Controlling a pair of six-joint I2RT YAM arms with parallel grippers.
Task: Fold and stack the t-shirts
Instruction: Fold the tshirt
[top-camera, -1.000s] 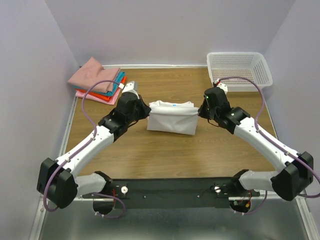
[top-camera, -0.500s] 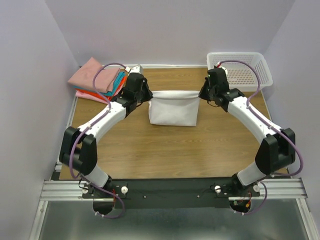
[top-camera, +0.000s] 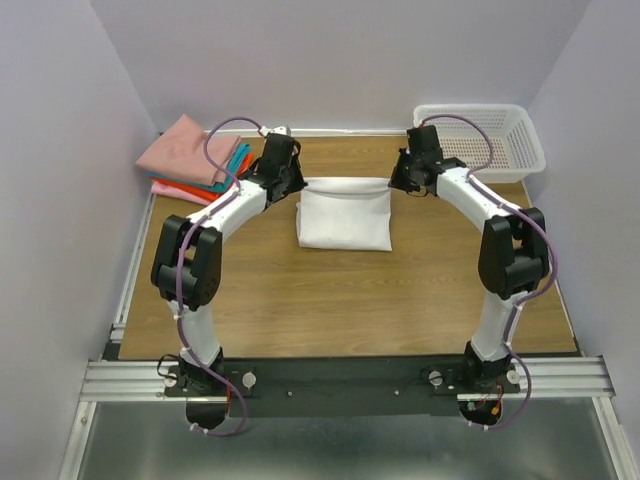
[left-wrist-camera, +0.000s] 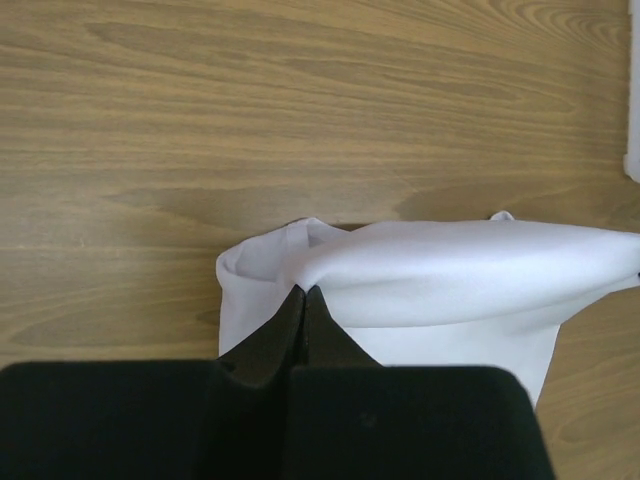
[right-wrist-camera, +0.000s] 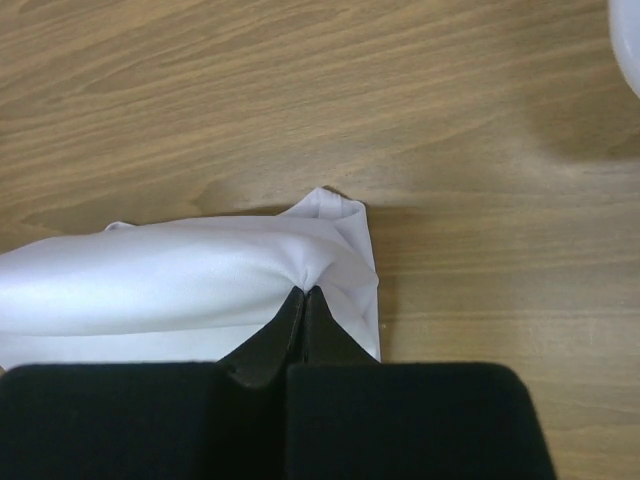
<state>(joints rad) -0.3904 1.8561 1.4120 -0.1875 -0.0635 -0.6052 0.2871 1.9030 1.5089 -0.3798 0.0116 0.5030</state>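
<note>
Top external view
- Table (top-camera: 330, 300): wooden surface, with both arms reaching over it towards the far side.
- White t-shirt (top-camera: 345, 220): at mid-table, towards the far edge, folded to a rough rectangle. Its far edge is drawn out in a straight band between the two arms. The rest spreads towards the near side on the wood.
- Left gripper (top-camera: 297, 188): at the left end of that far edge, clenched on the cloth.
- Right gripper (top-camera: 395, 183): at the right end of the same edge, likewise clenched on the cloth.
- Stack of folded t-shirts (top-camera: 195, 160): far-left corner of the table, well apart from the white t-shirt. A dusty pink one is on top, with teal and orange-red edges showing beneath.
- Basket (top-camera: 530, 150): white perforated plastic, in the far-right corner, just behind the right arm's wrist.

Left wrist view
- Left gripper: black fingers pressed tightly together, pinching a bunched corner of the white t-shirt.
- White t-shirt: runs from the pinch to the right as a smooth raised fold, with bare wood beyond it.

Right wrist view
- Right gripper: black fingers closed together on the opposite corner of the white t-shirt.
- White t-shirt: extends from the pinch to the left as a rounded fold, with its hemmed corner showing just past the fingertips.
</note>
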